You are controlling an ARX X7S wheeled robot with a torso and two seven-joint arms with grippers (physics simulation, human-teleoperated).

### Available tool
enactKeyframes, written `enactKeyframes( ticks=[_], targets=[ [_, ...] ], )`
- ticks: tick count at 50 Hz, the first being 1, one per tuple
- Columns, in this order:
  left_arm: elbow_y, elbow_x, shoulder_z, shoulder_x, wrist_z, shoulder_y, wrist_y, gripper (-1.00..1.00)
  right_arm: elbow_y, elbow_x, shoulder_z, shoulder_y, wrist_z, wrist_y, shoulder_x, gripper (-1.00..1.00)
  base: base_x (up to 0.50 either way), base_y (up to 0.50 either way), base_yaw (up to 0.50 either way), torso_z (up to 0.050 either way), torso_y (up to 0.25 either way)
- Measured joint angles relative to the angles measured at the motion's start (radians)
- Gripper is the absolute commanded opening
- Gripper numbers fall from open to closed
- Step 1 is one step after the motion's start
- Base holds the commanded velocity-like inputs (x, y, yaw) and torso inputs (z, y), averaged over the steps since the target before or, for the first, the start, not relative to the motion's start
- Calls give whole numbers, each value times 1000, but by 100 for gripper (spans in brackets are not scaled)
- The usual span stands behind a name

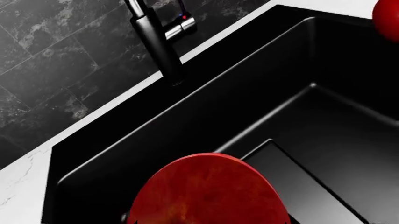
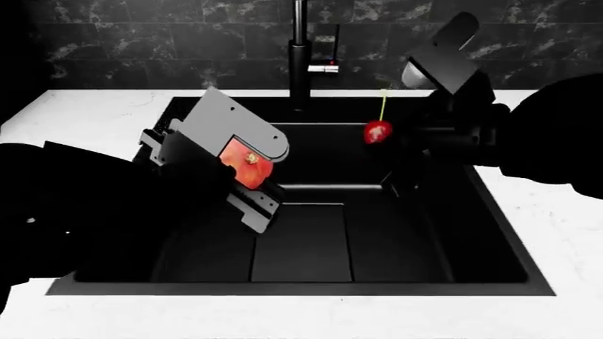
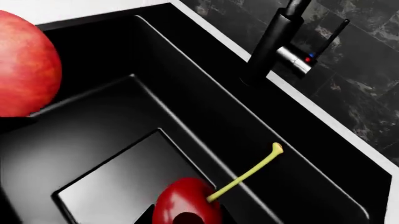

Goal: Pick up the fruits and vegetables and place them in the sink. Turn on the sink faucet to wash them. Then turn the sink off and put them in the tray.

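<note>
Both arms are big black shapes, almost no detail. The flat grey plate with a rounded end on the left gripper (image 2: 247, 169) looks like metal, w/ black ridged blocks beside it. The right gripper (image 2: 396, 141) has a smaller grey plate on top; rest is black.

No words, brands or numbers can be read anywhere; the faucet lever (image 3: 298, 59) bears only what look like red and blue dots.

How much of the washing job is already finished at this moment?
Nothing looks finished: the sink holds no produce. In hand: the left end effector holds the red fruit and the right end effector the cherry, both above the basin. Left: dropping them, running and shutting the faucet, then traying.
</note>
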Motion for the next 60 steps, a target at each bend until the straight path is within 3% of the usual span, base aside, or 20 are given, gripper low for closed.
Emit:
enactKeyframes(
  ticks=[60],
  targets=[
    [73,-41,-46,29,-50,-94,39,-100,-95,43,77,0,47,-56,80,-100,-88,-480,0,0,0]
  ],
)
